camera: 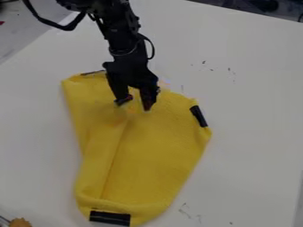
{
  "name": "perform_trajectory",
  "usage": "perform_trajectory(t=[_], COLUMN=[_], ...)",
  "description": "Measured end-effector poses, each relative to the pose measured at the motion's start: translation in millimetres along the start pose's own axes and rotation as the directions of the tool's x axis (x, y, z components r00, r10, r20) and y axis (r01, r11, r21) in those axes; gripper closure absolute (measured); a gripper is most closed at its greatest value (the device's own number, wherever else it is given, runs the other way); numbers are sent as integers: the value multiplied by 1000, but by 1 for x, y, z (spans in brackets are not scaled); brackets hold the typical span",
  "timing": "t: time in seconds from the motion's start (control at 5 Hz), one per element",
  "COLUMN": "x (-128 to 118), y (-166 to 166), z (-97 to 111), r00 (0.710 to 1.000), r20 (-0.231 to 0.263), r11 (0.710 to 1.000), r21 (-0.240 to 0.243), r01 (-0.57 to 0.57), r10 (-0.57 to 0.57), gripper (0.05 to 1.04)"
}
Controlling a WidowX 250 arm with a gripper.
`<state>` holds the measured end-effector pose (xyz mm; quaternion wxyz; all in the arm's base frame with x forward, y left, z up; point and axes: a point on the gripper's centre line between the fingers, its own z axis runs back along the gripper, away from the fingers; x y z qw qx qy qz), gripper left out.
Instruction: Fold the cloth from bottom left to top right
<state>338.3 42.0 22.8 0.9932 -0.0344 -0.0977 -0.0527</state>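
Cloth (154, 155) under end effector (135, 105), its upper part nearest; end effector released, fingers parted.

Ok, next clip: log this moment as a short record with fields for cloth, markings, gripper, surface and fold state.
cloth: yellow fabric cloth, lying flat-ish, with a lengthwise ridge left of its middle
markings: black strips at its bottom edge, right edge and upper-left edge
gripper: black two-finger gripper over the cloth's upper part, fingers apart; contact unclear
surface: white tabletop with small dark marks
fold state: corner-to-corner fold not evident
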Motion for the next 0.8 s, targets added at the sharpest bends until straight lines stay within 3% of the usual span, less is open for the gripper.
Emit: perform_trajectory(t=[0.2, 0.6, 0.8], x=[17, 23, 23], y=[-22, -28, -26], z=[6, 17, 17], r00=[999, 991, 989], r20=[12, -62, -66], r11=[999, 988, 985], r21=[-4, 99, 106], r01=[44, 121, 139], r10=[-44, -115, -132], gripper=[83, 83, 83])
